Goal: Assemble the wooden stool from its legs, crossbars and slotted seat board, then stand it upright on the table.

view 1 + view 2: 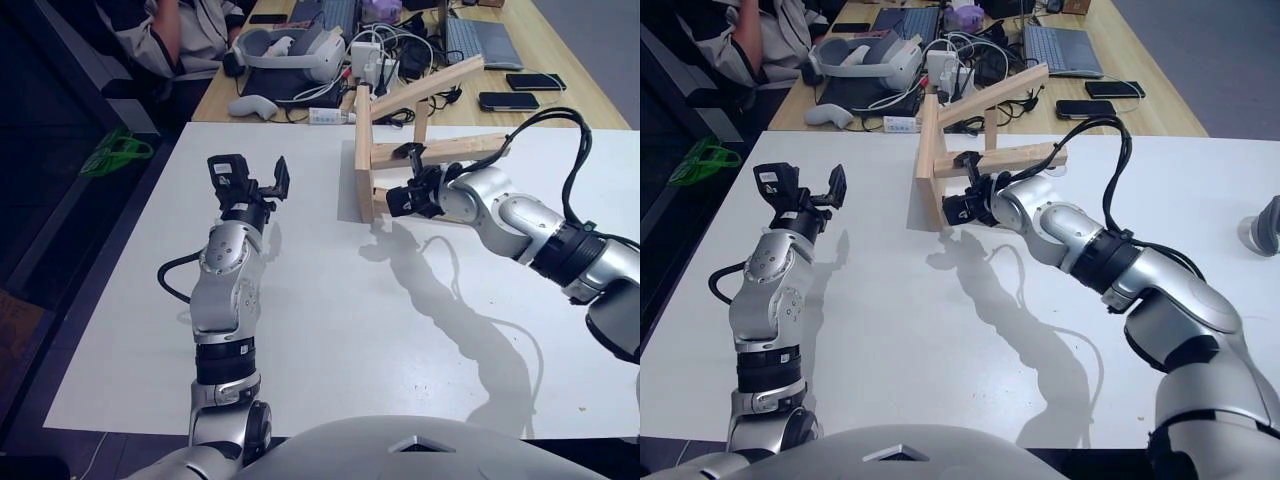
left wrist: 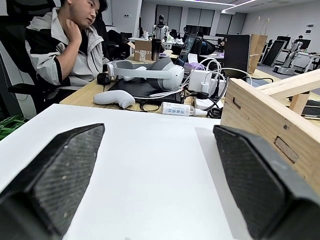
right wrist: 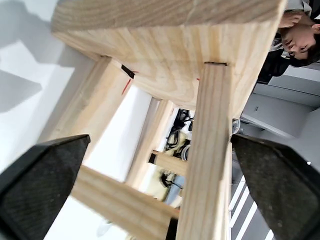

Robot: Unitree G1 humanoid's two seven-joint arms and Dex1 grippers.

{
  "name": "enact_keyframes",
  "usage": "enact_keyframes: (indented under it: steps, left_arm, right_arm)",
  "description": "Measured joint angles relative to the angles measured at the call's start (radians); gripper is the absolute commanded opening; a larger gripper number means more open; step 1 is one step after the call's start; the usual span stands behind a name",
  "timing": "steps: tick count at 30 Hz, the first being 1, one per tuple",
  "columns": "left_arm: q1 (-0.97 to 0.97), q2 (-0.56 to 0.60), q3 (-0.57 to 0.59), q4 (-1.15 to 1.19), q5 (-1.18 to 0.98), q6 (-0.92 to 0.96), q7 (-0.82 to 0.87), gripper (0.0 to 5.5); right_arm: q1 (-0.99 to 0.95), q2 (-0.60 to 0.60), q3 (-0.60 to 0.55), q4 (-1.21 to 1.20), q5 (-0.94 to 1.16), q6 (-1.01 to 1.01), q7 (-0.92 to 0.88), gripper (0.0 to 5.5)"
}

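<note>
Presently, by view.

Head views: stool [image 1: 440, 150] on its side at the far edge of the white surface [image 1: 300, 330], seat board [image 1: 363, 160] standing on edge, legs running long-axis toward the robot's right. Right hand [image 1: 408, 197] close against the stool's lower legs, released. Left hand [image 1: 262, 180] well apart on the stool's seat side, released, empty.

Left wrist view: fingers [image 2: 60, 170] spread, seat board ahead.

Right wrist view: fingers [image 3: 40, 170] spread either side of a leg [image 3: 207, 150], not clamped. Right arm judged nearer for uprighting.
</note>
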Motion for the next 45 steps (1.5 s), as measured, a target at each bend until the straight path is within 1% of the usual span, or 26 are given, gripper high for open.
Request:
enact_keyframes:
  steps: [2, 4, 5, 7, 10, 11, 16, 21, 23, 24, 25, 26, 34, 41, 45]
  left_arm:
    - [0.000, -0.004, -0.001, -0.003, -0.001, 0.007, 0.002, 4.05]
    - [0.000, -0.003, -0.001, -0.006, -0.001, 0.010, 0.003, 4.05]
    - [0.000, -0.003, -0.001, -0.008, -0.001, 0.013, 0.003, 4.05]
    - [0.000, -0.003, 0.000, -0.008, -0.001, 0.014, 0.003, 4.05]
    - [0.000, -0.003, -0.002, -0.007, -0.002, 0.014, 0.001, 4.05]
    - [0.000, -0.003, -0.005, -0.007, -0.003, 0.014, 0.000, 4.05]
    - [-0.001, -0.003, -0.010, -0.006, -0.004, 0.014, -0.001, 4.05]
    - [-0.006, 0.002, -0.010, -0.006, -0.004, 0.014, -0.011, 4.05]
    - [-0.008, 0.005, -0.010, -0.006, -0.004, 0.014, -0.011, 4.05]
    - [-0.010, 0.006, -0.009, -0.006, -0.004, 0.014, -0.011, 4.05]
    - [-0.011, 0.006, -0.010, -0.006, -0.004, 0.015, -0.011, 4.05]
    - [-0.012, 0.006, -0.010, -0.006, -0.004, 0.015, -0.011, 4.05]
    - [-0.019, 0.007, -0.007, 0.003, -0.004, 0.014, -0.011, 4.05]
    - [-0.031, 0.007, -0.007, 0.011, -0.004, 0.013, -0.010, 4.05]
    - [-0.035, 0.007, -0.008, 0.013, -0.002, 0.011, -0.009, 4.05]
  right_arm:
    - [-0.005, 0.053, -0.014, 0.102, -0.060, -0.037, -0.054, 5.37]
    - [-0.008, 0.081, -0.030, 0.162, -0.087, -0.056, -0.083, 5.37]
    - [-0.010, 0.105, -0.044, 0.214, -0.107, -0.071, -0.105, 5.14]
    - [-0.011, 0.131, -0.067, 0.260, -0.124, -0.088, -0.120, 4.86]
    - [-0.009, 0.156, -0.111, 0.294, -0.131, -0.096, -0.128, 4.47]
    - [-0.003, 0.165, -0.136, 0.299, -0.127, -0.100, -0.127, 4.26]
    - [0.029, 0.180, -0.249, 0.288, -0.079, -0.145, -0.101, 3.37]
    - [0.074, 0.197, -0.346, 0.244, -0.037, -0.139, -0.084, 2.62]
    - [0.097, 0.202, -0.386, 0.216, -0.016, -0.130, -0.078, 2.24]
    - [0.107, 0.203, -0.407, 0.205, -0.004, -0.126, -0.075, 2.18]
    - [0.112, 0.205, -0.425, 0.198, 0.007, -0.126, -0.070, 1.96]
    - [0.125, 0.209, -0.445, 0.186, 0.017, -0.127, -0.069, 1.88]
    - [0.179, 0.246, -0.579, 0.120, 0.051, -0.142, -0.065, 1.87]
    - [0.202, 0.327, -0.734, 0.017, 0.177, -0.073, -0.037, 1.87]
    - [0.206, 0.367, -0.768, -0.009, 0.223, -0.070, -0.020, 1.87]
